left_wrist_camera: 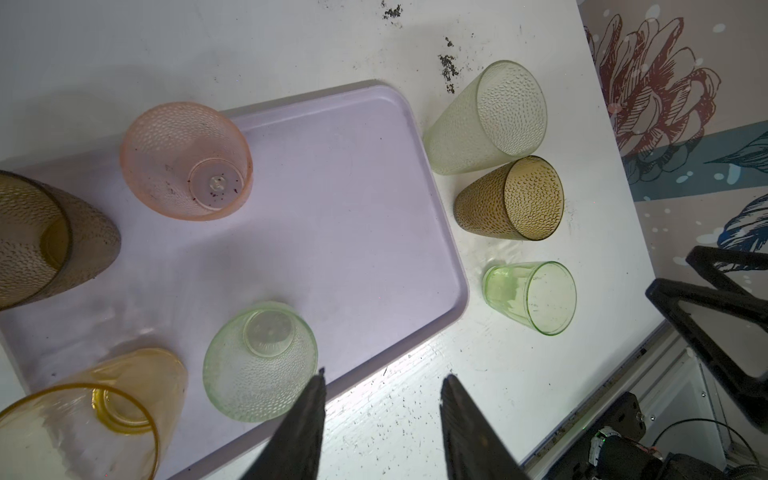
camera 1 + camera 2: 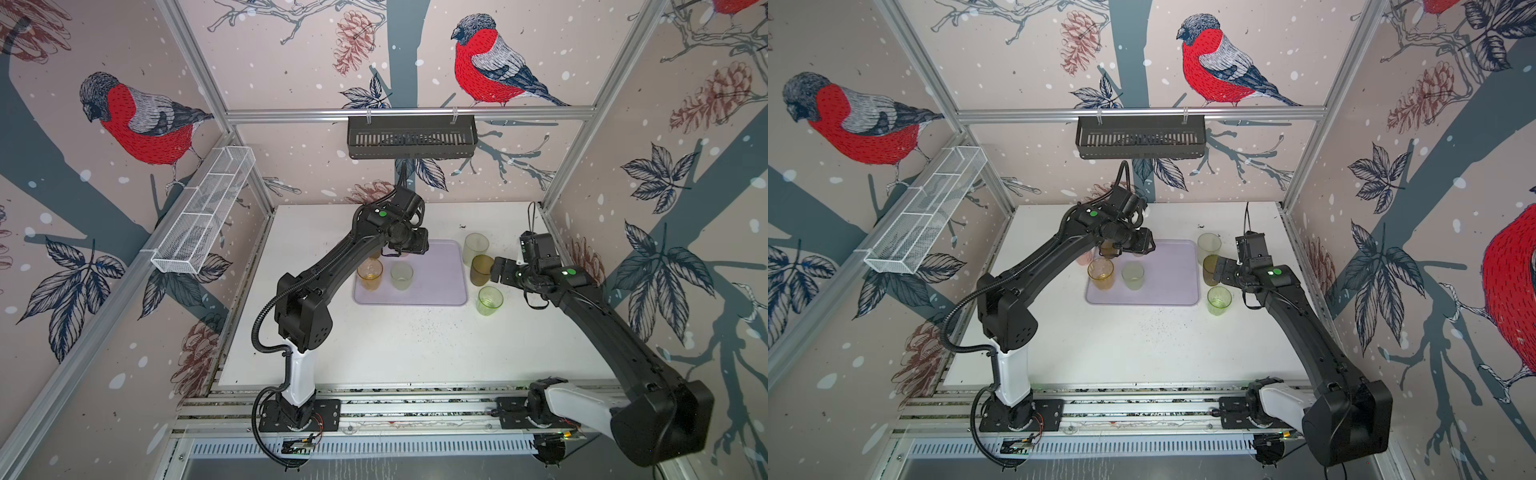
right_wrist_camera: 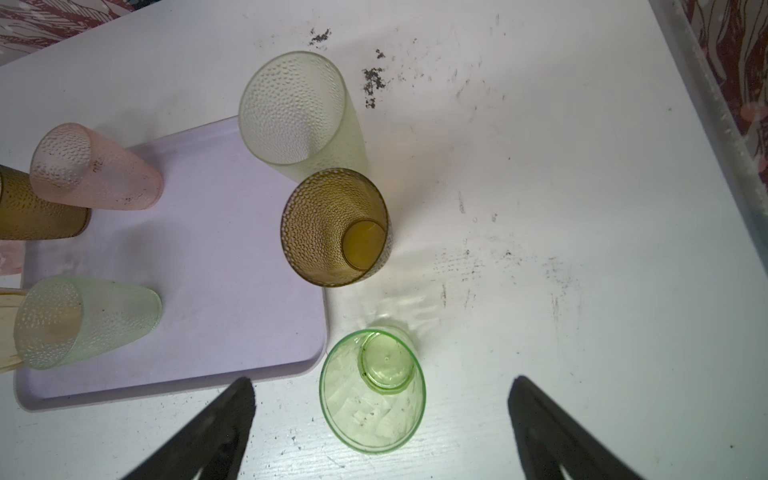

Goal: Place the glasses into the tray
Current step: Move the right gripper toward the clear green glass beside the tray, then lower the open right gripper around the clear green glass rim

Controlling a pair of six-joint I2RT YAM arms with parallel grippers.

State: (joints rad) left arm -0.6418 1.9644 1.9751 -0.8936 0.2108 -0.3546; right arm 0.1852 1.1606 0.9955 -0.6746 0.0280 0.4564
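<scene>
Lilac tray (image 1: 374, 199) carries four upright glasses; four stand just beside it on the table (image 3: 582, 208). We see the left gripper (image 1: 384, 378) and right gripper (image 3: 380, 386) both spread, grasping nothing.

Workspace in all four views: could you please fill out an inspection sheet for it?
Surface: white table, scuffed, with dark specks.
Job's things: lilac tray holds an amber glass, a frosted green glass, a pink glass and a brown glass; off it on the right stand a tall pale glass, a second brown glass and a bright green glass, and on the left a second pink glass.
Clutter: nothing seen beyond the specks.
Grippers: left pincer open, empty, over the tray; right pincer open, empty, by the off-tray glasses.
Cables: corrugated hose on the left arm; loose loop at the right wrist.
Surroundings: black basket, white mesh basket, bird-print walls.
</scene>
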